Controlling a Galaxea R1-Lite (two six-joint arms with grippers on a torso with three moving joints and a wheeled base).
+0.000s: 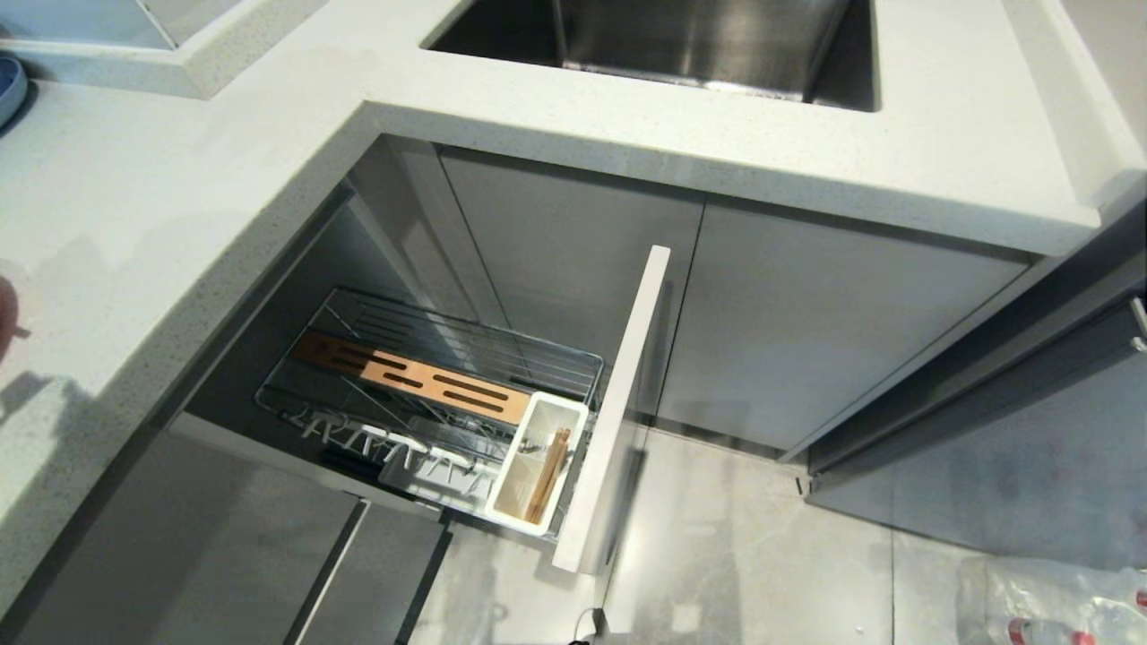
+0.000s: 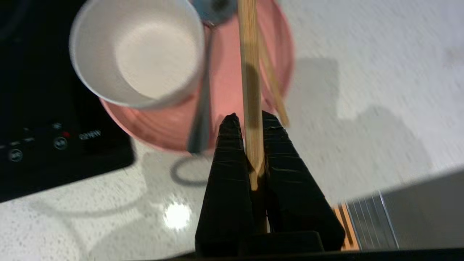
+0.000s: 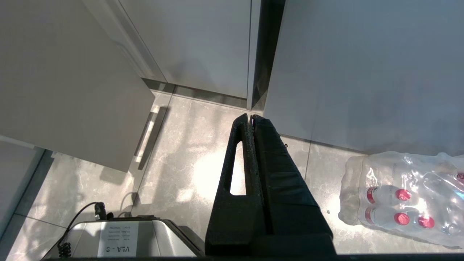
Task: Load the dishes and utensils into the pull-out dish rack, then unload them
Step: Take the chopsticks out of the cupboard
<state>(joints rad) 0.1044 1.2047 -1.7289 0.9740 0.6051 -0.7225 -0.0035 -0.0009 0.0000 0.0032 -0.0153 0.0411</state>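
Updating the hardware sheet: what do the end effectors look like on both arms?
Left end effector: two matte black wedge-shaped fingers tapering to rounded tips, surface wrinkled like a wrap. Right end effector: same black tapered pair, one finger with a long slot cut through it. No markings or cables visible on either.

White countertop (image 2: 362,72) — pink plate (image 2: 232,87) and black cooktop (image 2: 43,108) on it.

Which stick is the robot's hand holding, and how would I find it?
Find the pink plate on the white counter. The left gripper pinches one wooden chopstick above it, pointing straight out. The other chopstick lies slanted and untouched.
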